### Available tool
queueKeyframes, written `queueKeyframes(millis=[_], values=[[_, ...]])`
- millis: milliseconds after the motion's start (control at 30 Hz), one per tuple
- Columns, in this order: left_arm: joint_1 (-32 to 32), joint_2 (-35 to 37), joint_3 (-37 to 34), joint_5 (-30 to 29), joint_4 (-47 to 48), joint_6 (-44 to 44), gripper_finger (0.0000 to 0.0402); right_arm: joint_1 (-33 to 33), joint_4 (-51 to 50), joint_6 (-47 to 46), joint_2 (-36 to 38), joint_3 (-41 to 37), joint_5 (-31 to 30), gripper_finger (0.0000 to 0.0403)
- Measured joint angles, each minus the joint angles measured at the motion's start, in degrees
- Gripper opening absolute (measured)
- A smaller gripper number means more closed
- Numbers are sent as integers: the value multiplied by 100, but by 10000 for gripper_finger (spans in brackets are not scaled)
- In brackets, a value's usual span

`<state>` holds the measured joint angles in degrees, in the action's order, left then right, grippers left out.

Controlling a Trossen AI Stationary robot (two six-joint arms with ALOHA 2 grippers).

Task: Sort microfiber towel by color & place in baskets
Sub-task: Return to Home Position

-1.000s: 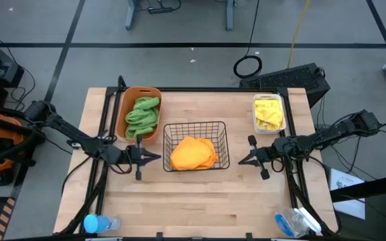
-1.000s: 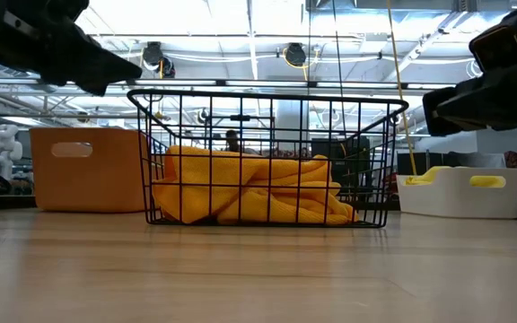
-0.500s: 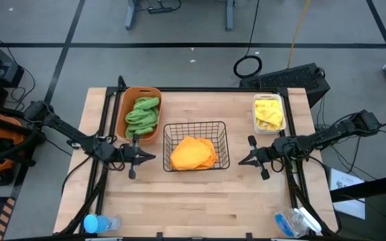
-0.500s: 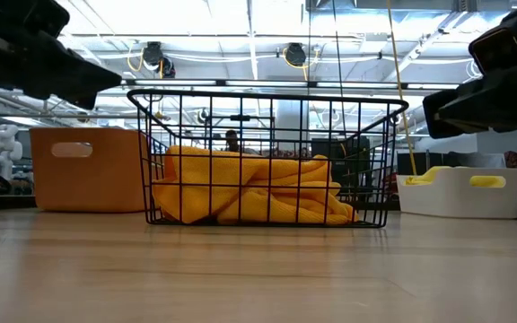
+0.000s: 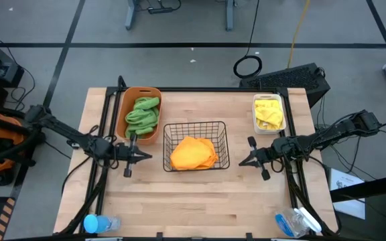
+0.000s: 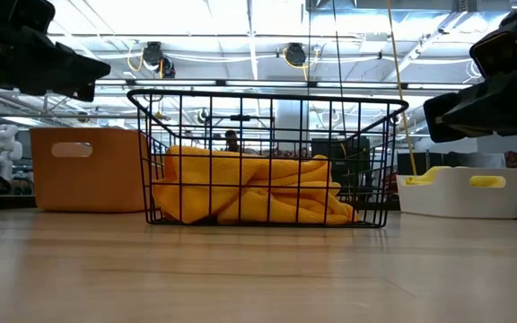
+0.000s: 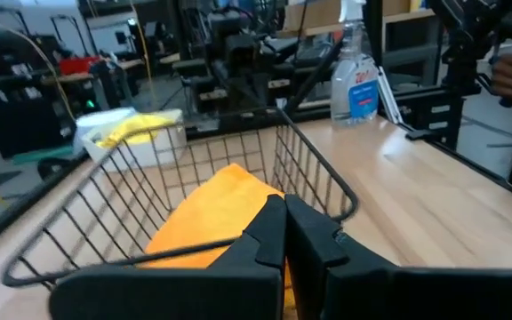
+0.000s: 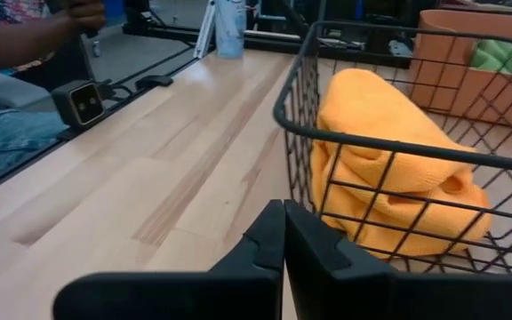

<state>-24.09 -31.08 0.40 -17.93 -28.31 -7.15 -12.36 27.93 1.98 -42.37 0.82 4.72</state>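
Note:
The black wire-mesh basket (image 5: 195, 144) stands mid-table with the orange towel (image 5: 193, 152) bunched on its floor. The orange tub (image 5: 141, 114) at far left holds green towels (image 5: 143, 114). The white bin (image 5: 269, 114) at far right holds a yellow towel (image 5: 269, 111). My left gripper (image 5: 146, 156) is shut, hovering just left of the mesh basket and touching nothing. My right gripper (image 5: 242, 161) is shut, hovering just right of the basket. In the wrist views the shut gripper (image 7: 284, 209) faces the basket's wall, and the other gripper (image 8: 284, 213) faces the opposite wall.
A spray bottle (image 5: 99, 223) lies at the near right corner, another bottle (image 5: 293, 222) at the near left corner. Bare wood spans the table's near half (image 5: 193, 201). A person's arm (image 8: 25, 36) shows beyond the table's edge in the right wrist view.
My left arm has drawn back toward the table's left edge, away from the mesh basket, with its fingers staying shut. The right arm and the towels have kept still.

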Motion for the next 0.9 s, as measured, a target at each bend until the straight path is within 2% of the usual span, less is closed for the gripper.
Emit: queueKeyframes(millis=[300, 433, 667, 900], values=[[239, 1004, -4, 34, 1097, -61, 2, -2, -16, -87, 5, 2, 157, 0], [238, 1538, -4, 302, 1379, -25, 2, -2, 30, -87, 9, 2, 158, 0], [238, 2557, -7, 246, 2462, 81, 1, -2, 151, -85, 9, 3, 149, 0], [238, 3105, -9, 353, 2520, -232, 0, -2, 206, -29, 11, 4, 159, 0]])
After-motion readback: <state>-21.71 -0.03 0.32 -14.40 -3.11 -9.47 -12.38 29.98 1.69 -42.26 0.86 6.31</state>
